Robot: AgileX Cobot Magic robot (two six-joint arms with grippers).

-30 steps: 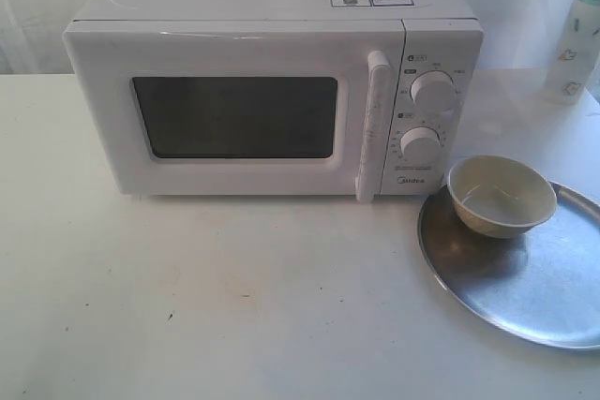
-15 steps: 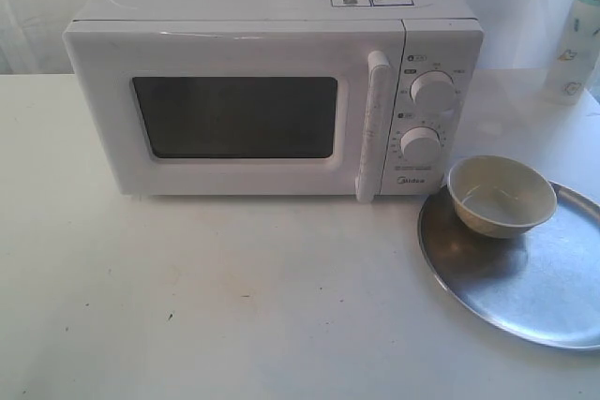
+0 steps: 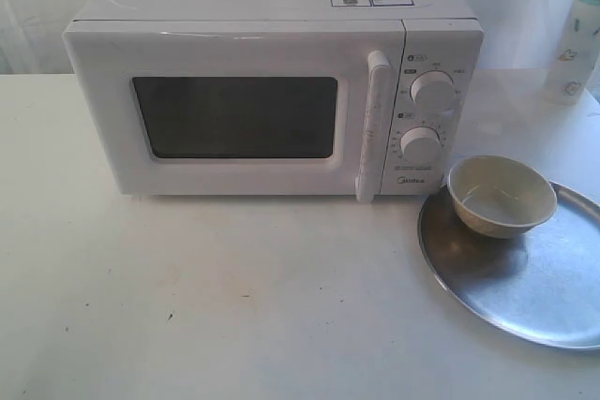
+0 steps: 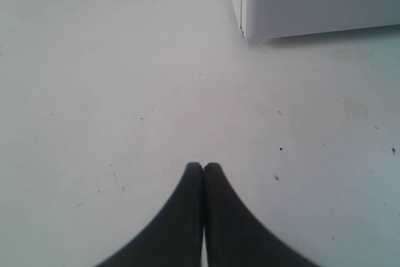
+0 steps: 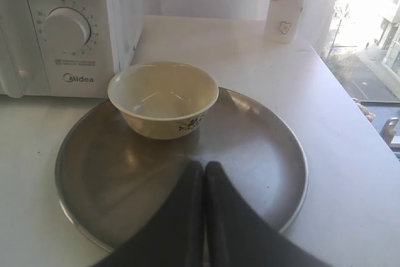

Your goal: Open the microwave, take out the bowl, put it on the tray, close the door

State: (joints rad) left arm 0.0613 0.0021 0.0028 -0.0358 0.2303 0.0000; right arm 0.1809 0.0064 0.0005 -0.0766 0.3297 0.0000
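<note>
The white microwave stands at the back of the table with its door shut and the vertical bar handle beside the two knobs. The beige bowl sits upright on the silver tray, on the part nearest the microwave; the same bowl and tray show in the right wrist view. My right gripper is shut and empty in front of the tray, well short of the bowl. Shut and empty as well, my left gripper is held well back from the microwave. Neither gripper shows in the exterior view.
A pale bottle with small printed figures stands at the back right, also in the right wrist view as the bottle. The table's right edge runs beside the tray, with a window drop beyond it.
</note>
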